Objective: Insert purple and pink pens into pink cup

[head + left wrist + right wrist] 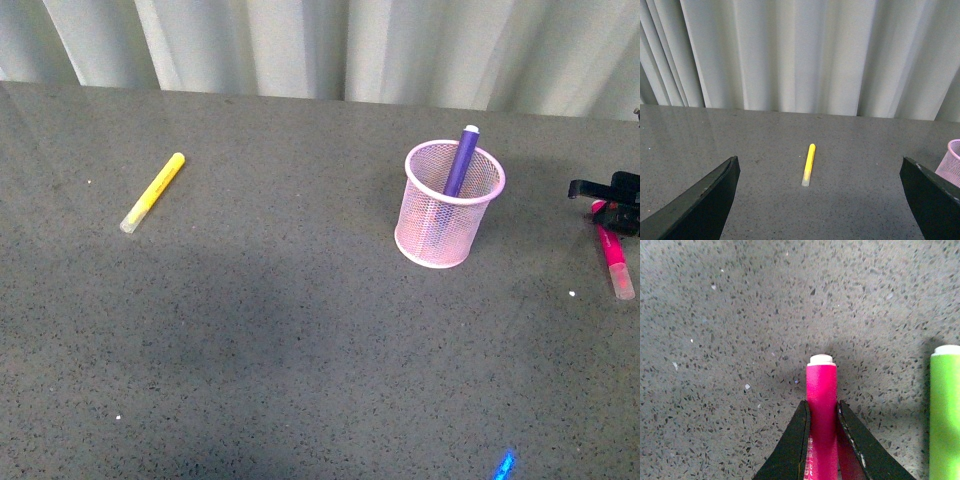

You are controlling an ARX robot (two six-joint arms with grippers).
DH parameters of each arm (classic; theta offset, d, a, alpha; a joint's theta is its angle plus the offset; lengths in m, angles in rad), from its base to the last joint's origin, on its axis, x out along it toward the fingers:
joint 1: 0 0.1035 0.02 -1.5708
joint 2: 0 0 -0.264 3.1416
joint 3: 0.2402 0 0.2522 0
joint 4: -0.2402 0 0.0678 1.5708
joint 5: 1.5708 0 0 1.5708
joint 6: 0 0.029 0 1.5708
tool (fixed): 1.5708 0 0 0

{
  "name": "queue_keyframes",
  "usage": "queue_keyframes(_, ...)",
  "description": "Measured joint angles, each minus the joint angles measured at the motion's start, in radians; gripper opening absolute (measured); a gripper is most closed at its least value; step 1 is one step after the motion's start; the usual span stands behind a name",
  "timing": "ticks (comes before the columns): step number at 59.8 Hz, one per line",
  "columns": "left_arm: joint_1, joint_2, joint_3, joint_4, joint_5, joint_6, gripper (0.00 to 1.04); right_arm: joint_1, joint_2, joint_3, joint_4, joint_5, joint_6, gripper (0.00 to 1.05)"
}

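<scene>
- My right gripper (823, 406) has its two black fingers pressed against either side of the pink pen (821, 390), pinching the barrel.
- From the front, that pink pen (612, 252) sits at the far right of the grey table (300, 350), its clear cap towards me and well apart from the pink cup (425, 228).
- The purple pen (462, 158) stands tilted inside the cup, its end poking above the rim.
- A green marker (945, 410) lies just beside the pink pen.
- My left gripper (819, 161) is spread wide and holds nothing; the yellow marker (809, 164) lies on the table beyond it.
</scene>
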Motion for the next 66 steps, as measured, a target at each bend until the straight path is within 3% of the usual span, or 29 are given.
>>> queue_keyframes(22, 0.000, 0.000, 0.000, 0.000, 0.000, 0.000, 0.98, 0.015, -0.157, -0.112, 0.298, -0.069, 0.020, 0.11)
queue_keyframes(36, 0.000, 0.000, 0.000, 0.000, 0.000, 0.000, 0.98, 0.119, -0.333, -0.249, 0.587, -0.179, -0.070, 0.11)
queue_keyframes(50, 0.000, 0.000, 0.000, 0.000, 0.000, 0.000, 0.98, 0.240, -0.364, -0.306, 0.777, -0.280, -0.158, 0.10)
queue_keyframes(66, 0.000, 0.000, 0.000, 0.000, 0.000, 0.000, 0.98, 0.272, -0.227, -0.307, 0.935, -0.333, -0.162, 0.10)
